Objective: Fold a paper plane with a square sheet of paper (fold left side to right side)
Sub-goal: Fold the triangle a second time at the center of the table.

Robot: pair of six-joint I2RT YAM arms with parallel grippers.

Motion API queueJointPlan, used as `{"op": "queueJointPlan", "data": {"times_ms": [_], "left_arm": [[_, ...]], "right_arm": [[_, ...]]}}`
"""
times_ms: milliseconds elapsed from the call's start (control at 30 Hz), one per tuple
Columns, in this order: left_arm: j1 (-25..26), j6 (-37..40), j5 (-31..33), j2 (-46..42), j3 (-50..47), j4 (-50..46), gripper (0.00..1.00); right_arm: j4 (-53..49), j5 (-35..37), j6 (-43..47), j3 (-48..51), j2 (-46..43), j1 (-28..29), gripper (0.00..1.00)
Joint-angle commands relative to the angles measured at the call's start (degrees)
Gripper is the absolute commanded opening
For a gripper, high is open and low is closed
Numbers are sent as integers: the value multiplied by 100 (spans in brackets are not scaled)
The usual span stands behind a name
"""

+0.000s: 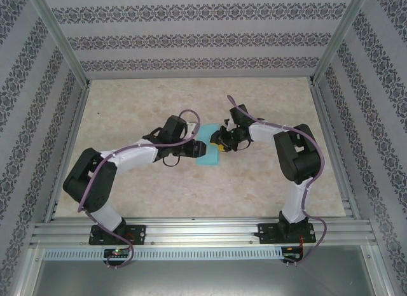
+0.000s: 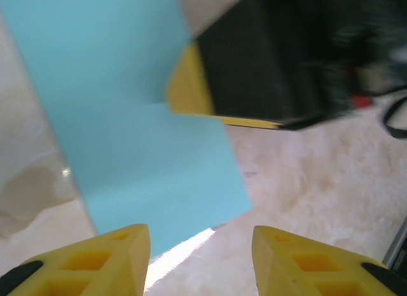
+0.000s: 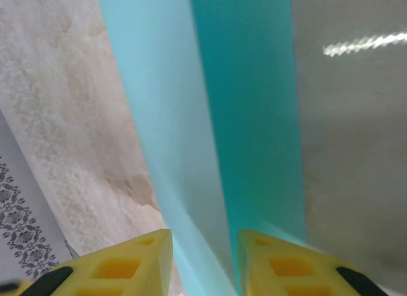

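From above, the two arms met near the middle of the table (image 1: 159, 98). The sheet of paper (image 1: 208, 156) lay flat between them as a narrow blue-green strip. The left gripper (image 1: 193, 148) was at its left edge and the right gripper (image 1: 220, 142) was at its far right end.

From the left wrist, the left gripper's two yellow fingers (image 2: 121, 261) stood well apart with nothing between them. The near edge of the paper lay just ahead, by the left-hand finger. Further up the sheet, a yellow-and-black finger (image 2: 191, 86) of the other gripper sat against the paper's right edge.

From the right wrist, that gripper's fingers (image 3: 127, 264) were drawn in to a narrow gap. The paper ran straight up out of it, with a paler band on the left, a darker one on the right and a crease line between them. A strip of the paper sat in the gap, but I could not tell whether the fingers were pinching it or only straddling it.
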State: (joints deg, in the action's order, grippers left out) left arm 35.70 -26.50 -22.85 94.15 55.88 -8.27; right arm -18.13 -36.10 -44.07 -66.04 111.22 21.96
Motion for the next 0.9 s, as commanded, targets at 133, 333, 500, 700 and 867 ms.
{"op": "queueJointPlan", "data": {"times_ms": [133,333,500,700,867], "left_arm": [[802,1105,986,-8,276,-339,52],[1198,1379,1555,369,534,-503,57],[1457,1469,1870,793,850,-683,61],[1680,1472,2411,1164,1191,-886,64],[1755,1460,2864,1335,1302,-1048,62]], "right_arm": [[-76,-164,-108,-225,-4,-104,32],[-136,-162,-123,-287,21,-112,32],[-138,-158,-136,-287,23,-112,32],[-147,-157,-136,-278,21,-105,31],[-142,-159,-138,-278,39,-88,31]]}}
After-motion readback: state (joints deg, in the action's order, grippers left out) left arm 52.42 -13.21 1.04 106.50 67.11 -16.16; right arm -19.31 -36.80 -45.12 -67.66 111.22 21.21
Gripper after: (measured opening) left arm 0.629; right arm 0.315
